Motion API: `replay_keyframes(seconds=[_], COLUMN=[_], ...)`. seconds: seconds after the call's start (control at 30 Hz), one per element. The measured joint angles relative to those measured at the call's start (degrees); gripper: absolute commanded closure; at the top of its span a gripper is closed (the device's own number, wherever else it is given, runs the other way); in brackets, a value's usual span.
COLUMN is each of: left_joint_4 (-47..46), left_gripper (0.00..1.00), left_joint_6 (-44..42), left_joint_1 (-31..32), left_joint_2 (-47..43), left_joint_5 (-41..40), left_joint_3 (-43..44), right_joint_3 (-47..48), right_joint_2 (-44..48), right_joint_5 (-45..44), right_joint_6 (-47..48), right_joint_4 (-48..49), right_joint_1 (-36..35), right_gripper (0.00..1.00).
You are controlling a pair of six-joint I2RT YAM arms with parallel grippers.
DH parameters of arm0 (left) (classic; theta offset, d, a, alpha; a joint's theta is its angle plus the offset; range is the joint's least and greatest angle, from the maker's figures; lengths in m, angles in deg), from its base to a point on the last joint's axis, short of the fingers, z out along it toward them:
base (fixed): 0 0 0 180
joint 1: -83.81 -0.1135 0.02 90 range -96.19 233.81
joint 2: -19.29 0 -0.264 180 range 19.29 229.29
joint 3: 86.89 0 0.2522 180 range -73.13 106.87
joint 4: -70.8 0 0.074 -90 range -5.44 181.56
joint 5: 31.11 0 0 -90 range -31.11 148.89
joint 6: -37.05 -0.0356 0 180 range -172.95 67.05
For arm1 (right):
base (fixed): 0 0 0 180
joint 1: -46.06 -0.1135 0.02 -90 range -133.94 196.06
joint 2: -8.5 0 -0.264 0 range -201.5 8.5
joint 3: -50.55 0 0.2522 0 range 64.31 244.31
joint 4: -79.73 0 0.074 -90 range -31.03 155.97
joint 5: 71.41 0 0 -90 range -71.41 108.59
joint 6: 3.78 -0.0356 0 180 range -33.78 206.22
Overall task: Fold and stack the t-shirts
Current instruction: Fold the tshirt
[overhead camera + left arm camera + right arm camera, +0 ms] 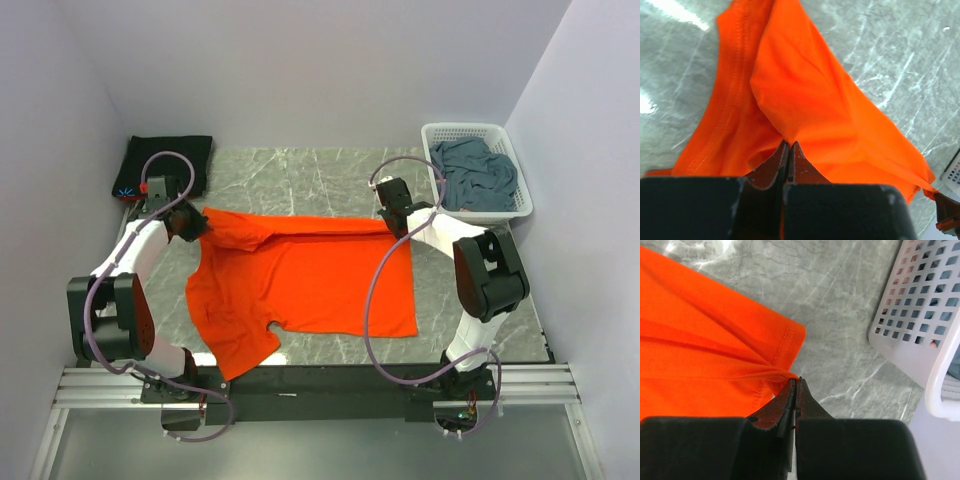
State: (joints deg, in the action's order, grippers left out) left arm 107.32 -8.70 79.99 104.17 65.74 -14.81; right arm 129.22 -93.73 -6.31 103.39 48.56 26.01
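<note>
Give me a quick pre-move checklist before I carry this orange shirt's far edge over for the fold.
1. Left gripper shut on orange t-shirt: ok.
2. Right gripper shut on its hem corner: ok.
3. Shirt fully on table: not ok, one sleeve overhangs the near edge.
4. Black t-shirt apart from the orange one: ok.
5. Basket apart from right gripper: ok.

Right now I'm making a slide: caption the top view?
Left gripper and right gripper pinch the orange t-shirt along its far edge on the marble table.
</note>
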Motion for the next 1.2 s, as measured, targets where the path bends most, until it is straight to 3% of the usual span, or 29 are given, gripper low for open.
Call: replay_keyframes(seconds=[0.23,0.43,0.47,0.6,0.7,0.73,0.83,0.9,0.93,1.2], left_joint_4=[1.8,2.0,2.1,2.4,3.5,4.0,4.9,4.9,4.6,1.5], left_gripper=[0.99,0.97,0.85,0.74,0.55,0.44,0.27,0.22,0.2,0.24], left_joint_6=[0.0,-0.1,-0.1,-1.1,-2.0,-2.3,-3.1,-3.5,-3.7,-5.0], left_joint_1=[-0.7,-0.8,-0.9,-0.9,-1.0,-1.1,-1.6,-2.0,-2.1,-2.6], left_joint_2=[0.0,0.0,0.0,-1.0,-4.4,-6.1,-10.7,-12.5,-12.8,-5.3], left_joint_5=[0.9,1.1,1.0,0.9,-0.3,-0.7,-2.6,-3.8,-4.2,-4.6], left_joint_3=[-0.1,-3.4,-3.8,-4.6,-5.7,-6.1,-6.8,-6.9,-6.9,-5.8], right_joint_3=[-0.3,-1.7,-1.8,-2.4,-3.9,-4.5,-7.2,-8.7,-9.5,-12.6], right_joint_2=[0.0,0.0,0.0,0.8,4.7,6.6,14.4,19.1,21.2,24.0], right_joint_5=[-1.6,-1.1,-0.9,0.7,2.6,3.4,5.1,6.0,6.5,14.3], right_joint_6=[-0.3,-2.4,-2.8,-5.9,-9.0,-10.2,-13.8,-16.0,-17.2,-26.8], right_joint_4=[0.2,-0.9,-1.4,-3.5,-5.7,-5.9,-5.6,-5.3,-4.6,-0.3], right_joint_1=[-1.3,-2.5,-2.6,-2.7,-2.7,-2.7,-2.7,-2.6,-2.4,5.5], right_gripper=[0.99,0.79,0.68,0.64,0.59,0.57,0.54,0.51,0.45,0.44])
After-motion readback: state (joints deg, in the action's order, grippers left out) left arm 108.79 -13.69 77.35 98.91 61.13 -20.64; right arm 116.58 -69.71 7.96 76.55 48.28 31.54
